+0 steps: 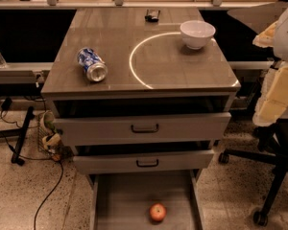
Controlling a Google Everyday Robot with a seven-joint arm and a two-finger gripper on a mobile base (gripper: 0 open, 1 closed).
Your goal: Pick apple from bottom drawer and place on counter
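The apple, small and red-orange, lies on the floor of the open bottom drawer, right of its middle and near the front. The counter above has a thin white circle line on it. My arm shows as pale segments at the right edge of the view. Its gripper is well above counter height, to the right of the cabinet. It is far above and to the right of the apple and touches nothing.
A blue-and-white can lies on its side on the counter's left half. A white bowl stands at the back right, and a small dark object at the back edge. Two drawers with black handles are partly open. An office chair base and cables are on the floor.
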